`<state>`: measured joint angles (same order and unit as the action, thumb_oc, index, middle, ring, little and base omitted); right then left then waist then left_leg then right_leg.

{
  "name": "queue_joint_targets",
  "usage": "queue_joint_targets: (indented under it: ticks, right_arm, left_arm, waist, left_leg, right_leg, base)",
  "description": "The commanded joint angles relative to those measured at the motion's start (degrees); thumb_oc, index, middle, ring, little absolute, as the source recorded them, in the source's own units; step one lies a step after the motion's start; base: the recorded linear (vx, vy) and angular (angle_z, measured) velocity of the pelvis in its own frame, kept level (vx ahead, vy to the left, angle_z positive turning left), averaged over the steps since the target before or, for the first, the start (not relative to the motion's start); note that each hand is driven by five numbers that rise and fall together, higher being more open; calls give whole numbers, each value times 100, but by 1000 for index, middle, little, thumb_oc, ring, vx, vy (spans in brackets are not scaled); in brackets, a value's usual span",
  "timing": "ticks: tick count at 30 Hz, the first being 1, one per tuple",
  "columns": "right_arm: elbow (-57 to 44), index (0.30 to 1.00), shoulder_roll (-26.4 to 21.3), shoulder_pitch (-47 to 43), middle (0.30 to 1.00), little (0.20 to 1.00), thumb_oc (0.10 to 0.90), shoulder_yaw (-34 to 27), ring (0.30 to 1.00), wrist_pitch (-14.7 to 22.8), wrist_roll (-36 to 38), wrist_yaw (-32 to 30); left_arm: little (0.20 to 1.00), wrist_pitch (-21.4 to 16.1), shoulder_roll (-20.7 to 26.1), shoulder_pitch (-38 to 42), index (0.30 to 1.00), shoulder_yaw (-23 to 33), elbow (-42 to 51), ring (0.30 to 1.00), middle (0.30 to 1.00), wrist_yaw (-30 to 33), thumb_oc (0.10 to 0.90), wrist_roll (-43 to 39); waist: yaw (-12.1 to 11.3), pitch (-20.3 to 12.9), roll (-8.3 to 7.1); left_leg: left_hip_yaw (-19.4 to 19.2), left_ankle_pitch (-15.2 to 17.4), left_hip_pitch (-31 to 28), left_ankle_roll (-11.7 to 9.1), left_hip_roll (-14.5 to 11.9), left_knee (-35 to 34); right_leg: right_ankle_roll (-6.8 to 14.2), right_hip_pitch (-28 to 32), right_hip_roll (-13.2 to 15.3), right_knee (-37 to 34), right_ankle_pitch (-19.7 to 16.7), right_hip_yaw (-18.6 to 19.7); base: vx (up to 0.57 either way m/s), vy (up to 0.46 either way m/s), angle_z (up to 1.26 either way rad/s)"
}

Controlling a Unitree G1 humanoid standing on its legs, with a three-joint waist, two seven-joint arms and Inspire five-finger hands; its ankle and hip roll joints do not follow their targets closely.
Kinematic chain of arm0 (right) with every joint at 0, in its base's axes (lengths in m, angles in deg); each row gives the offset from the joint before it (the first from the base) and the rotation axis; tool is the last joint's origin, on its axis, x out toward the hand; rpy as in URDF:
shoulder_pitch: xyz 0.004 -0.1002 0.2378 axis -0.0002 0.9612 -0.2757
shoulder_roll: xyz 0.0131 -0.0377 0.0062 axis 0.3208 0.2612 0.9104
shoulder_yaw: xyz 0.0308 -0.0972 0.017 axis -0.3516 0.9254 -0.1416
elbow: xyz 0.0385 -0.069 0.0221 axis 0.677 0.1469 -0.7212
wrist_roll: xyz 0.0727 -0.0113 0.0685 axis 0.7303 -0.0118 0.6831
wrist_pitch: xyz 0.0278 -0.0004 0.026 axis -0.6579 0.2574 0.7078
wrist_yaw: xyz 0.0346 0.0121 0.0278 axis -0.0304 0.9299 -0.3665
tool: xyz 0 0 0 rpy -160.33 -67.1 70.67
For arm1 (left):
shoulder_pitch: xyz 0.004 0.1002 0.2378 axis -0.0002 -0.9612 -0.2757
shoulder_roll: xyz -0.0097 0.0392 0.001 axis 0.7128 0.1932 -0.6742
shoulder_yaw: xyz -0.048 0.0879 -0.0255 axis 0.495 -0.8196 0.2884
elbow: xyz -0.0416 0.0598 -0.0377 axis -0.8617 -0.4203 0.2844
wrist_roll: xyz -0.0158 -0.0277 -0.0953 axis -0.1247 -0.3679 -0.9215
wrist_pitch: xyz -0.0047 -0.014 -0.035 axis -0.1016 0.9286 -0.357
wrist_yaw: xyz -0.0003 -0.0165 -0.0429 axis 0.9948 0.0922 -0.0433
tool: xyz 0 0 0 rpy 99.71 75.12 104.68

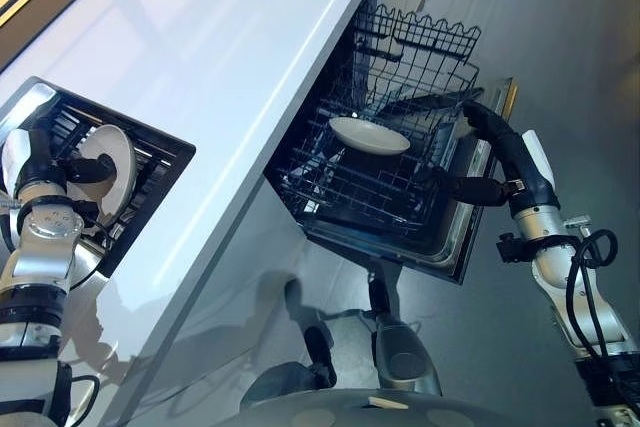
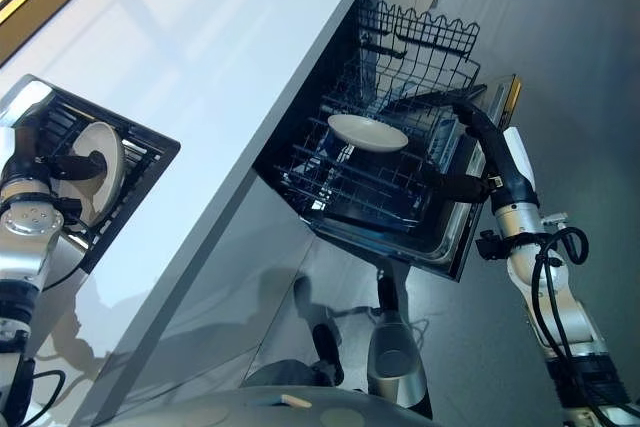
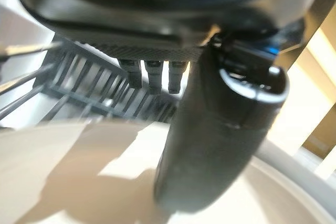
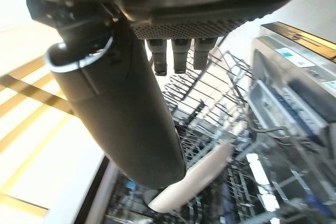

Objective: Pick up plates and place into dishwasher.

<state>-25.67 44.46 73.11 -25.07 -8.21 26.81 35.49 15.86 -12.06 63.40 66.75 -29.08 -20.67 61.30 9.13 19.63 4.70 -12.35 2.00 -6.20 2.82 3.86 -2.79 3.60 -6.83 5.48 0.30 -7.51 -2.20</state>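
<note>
A white plate (image 1: 120,175) stands on edge in the black drying rack (image 1: 165,152) on the counter at the left. My left hand (image 1: 45,162) is open at this plate, with the thumb (image 3: 210,145) lying across its face (image 3: 79,182) and the fingers off to its side. A second white plate (image 1: 370,134) lies tilted in the pulled-out dishwasher rack (image 1: 330,197). My right hand (image 1: 500,147) hangs open at the rack's right side, just apart from that plate (image 4: 194,182). It holds nothing, and its thumb (image 4: 126,119) is straight.
The long white counter (image 1: 220,67) runs diagonally between the two racks. The dishwasher door (image 1: 470,237) lies open under the wire rack, and an upper wire rack (image 1: 420,42) stands behind. Grey floor spreads to the right.
</note>
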Motion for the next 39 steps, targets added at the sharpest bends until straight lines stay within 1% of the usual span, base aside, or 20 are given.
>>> queue_joint_targets:
  ticks: [1, 2, 5, 8, 9, 10, 11, 12, 13, 14, 15, 16, 17, 21, 22, 26, 27, 29, 34, 39]
  right_arm:
    - [-550, 900, -271, -790, 900, 900, 800, -385, 900, 407, 233, -278]
    - [-556, 900, -288, -811, 900, 900, 800, -409, 900, 408, 217, -298]
    - [-576, 900, -346, -884, 900, 900, 800, -498, 900, 360, 250, -324]
    - [-574, 900, -403, -895, 900, 900, 800, -587, 900, 340, 348, -309]
    - [-561, 900, -429, -894, 900, 900, 800, -610, 900, 332, 393, -296]
    - [-546, 900, -450, -888, 900, 900, 800, -635, 900, 324, 470, -261]
    - [-531, 900, -455, -867, 900, 900, 800, -652, 900, 327, 510, -243]
    - [-525, 900, -456, -856, 900, 900, 800, -657, 900, 325, 523, -232]
    - [-479, 900, -445, -835, 900, 900, 800, -663, 900, 336, 549, -197]
    - [-429, 900, -444, -823, 900, 900, 800, -677, 900, 352, 610, -158]
    - [-381, 900, -444, -813, 900, 900, 800, -687, 900, 349, 696, -136]
    - [-337, 900, -446, -811, 900, 900, 800, -682, 900, 362, 762, -128]
    - [-287, 900, -442, -832, 900, 900, 800, -668, 900, 384, 816, -134]
    - [-184, 900, -468, -944, 900, 900, 800, -608, 900, 500, 807, -248]
    - [-174, 900, -502, -1005, 900, 900, 800, -570, 900, 516, 763, -303]
    - [-193, 900, -656, -1273, 900, 900, 800, -467, 900, 511, 704, -515]
    - [-194, 900, -682, -1385, 900, 900, 800, -440, 900, 535, 629, -594]
    - [-141, 900, -716, -1568, 900, 900, 800, -407, 900, 536, 575, -669]
    - [-90, 900, -737, -1805, 900, 900, 800, -363, 900, 601, 480, -779]
    - [-131, 900, -667, -1815, 900, 900, 800, -405, 900, 695, 464, -752]
  left_arm:
    - [900, 356, 857, 693, 900, -149, -174, 900, 900, -793, 800, -68]
    - [900, 472, 859, 720, 900, -194, -184, 900, 900, -1019, 800, -24]
    - [900, 930, 859, 784, 900, -297, -284, 900, 900, -1968, 800, 44]
    - [900, 998, 911, 685, 900, -367, -442, 900, 900, -2621, 800, 72]
    - [757, 946, 971, 646, 778, -368, -492, 778, 778, -2823, 657, 55]
    - [702, 912, 1028, 590, 731, -343, -532, 731, 731, -2974, 602, -47]
    - [535, 825, 1061, 520, 587, -298, -570, 587, 587, -3073, 435, -88]
    - [494, 785, 1077, 485, 552, -278, -584, 552, 552, -3103, 394, -123]
    - [431, 725, 1114, 433, 498, -224, -601, 498, 498, -3123, 331, -193]
    - [422, 631, 1130, 380, 491, -158, -618, 491, 491, -3065, 322, -255]
    - [335, 556, 1170, 346, 415, -73, -632, 415, 415, -2995, 235, -362]
    - [280, 482, 1217, 347, 368, -24, -646, 368, 368, -2945, 180, -454]
    - [326, 452, 1246, 367, 408, 17, -655, 408, 408, -2924, 226, -478]
    - [200, 153, 1338, 458, 300, 138, -685, 300, 300, -2404, 100, -526]
    - [200, 85, 1377, 508, 300, 140, -696, 300, 300, -2282, 100, -559]
    - [200, 27, 1502, 801, 300, 71, -714, 300, 300, -1831, 100, -569]
    - [200, -56, 1512, 864, 300, 56, -703, 300, 300, -1579, 100, -535]
    - [200, -267, 1534, 911, 300, 36, -721, 300, 300, -1303, 100, -444]
    - [200, -699, 1506, 915, 300, 31, -406, 300, 300, -446, 100, -117]
    - [200, -924, 1358, 817, 300, 113, 156, 300, 300, 137, 100, 116]
  waist:
    - [0, -119, 152]
    - [-6, -99, 153]
    - [-33, -26, 154]
    - [-61, 7, 164]
    - [-74, 13, 169]
    - [-88, 12, 174]
    - [-112, 2, 176]
    - [-120, -4, 177]
    - [-136, -18, 182]
    - [-150, -27, 181]
    - [-180, -58, 182]
    - [-194, -81, 181]
    - [-210, -106, 179]
    - [-292, -240, 160]
    - [-317, -286, 149]
    - [-375, -420, 95]
    - [-401, -461, 78]
    - [-440, -518, 56]
    - [-553, -699, -42]
    - [-630, -869, -142]
  left_leg:
    - [137, 466, 831, 172, 303, 774]
    - [142, 461, 858, 170, 302, 784]
    - [169, 431, 923, 168, 296, 793]
    - [199, 410, 919, 169, 297, 762]
    - [200, 407, 913, 164, 295, 754]
    - [206, 405, 904, 159, 296, 741]
    - [219, 405, 884, 159, 301, 725]
    - [227, 404, 872, 158, 303, 715]
    - [237, 403, 853, 154, 304, 705]
    - [252, 401, 828, 153, 308, 692]
    - [274, 397, 788, 150, 313, 659]
    - [292, 397, 755, 149, 317, 635]
    - [306, 397, 723, 145, 318, 609]
    - [385, 385, 611, 134, 321, 529]
    - [408, 385, 578, 130, 323, 512]
    - [473, 395, 463, 124, 318, 440]
    - [494, 404, 427, 128, 317, 425]
    - [514, 418, 375, 126, 312, 414]
    - [562, 421, 254, 113, 294, 325]
    - [612, 410, 159, 96, 262, 243]
  right_leg:
    - [392, -583, -309, 1313, 1054, 79]
    - [390, -599, -310, 1318, 1057, 79]
    - [393, -626, -307, 1310, 1045, 54]
    - [398, -613, -305, 1278, 1022, 16]
    - [399, -594, -300, 1256, 1025, 0]
    - [397, -570, -291, 1227, 1023, -21]
    - [399, -530, -280, 1198, 1023, -50]
    - [401, -509, -277, 1182, 1025, -63]
    - [403, -470, -270, 1160, 1034, -82]
    - [400, -433, -264, 1138, 1037, -104]
    - [403, -374, -256, 1104, 1053, -140]
    - [402, -328, -249, 1080, 1060, -167]
    - [403, -292, -241, 1059, 1065, -189]
    - [400, -169, -229, 1025, 1120, -266]
    - [399, -134, -228, 1016, 1132, -285]
    - [386, -9, -214, 984, 1151, -349]
    - [381, 24, -216, 981, 1161, -363]
    - [365, 90, -213, 974, 1196, -400]
    - [334, 302, -228, 892, 1278, -502]
    - [283, 504, -278, 798, 1343, -566]
  base:
    - [-86, 27, 4]
    - [-93, 27, 4]
    - [-64, 15, 5]
    - [-54, 9, 3]
    - [-58, 7, 1]
    - [-55, 2, 0]
    - [-39, -2, 0]
    - [0, 0, 0]
    - [0, 0, 0]
    - [0, 0, 0]
    - [0, 0, 0]
    - [-17, -20, 5]
    - [-10, -25, 7]
    - [-5, -39, 9]
    - [-6, -54, 6]
    - [-16, -58, 4]
    - [-26, -65, 6]
    - [-32, -71, 8]
    - [-47, -91, 9]
    - [-45, -112, 7]
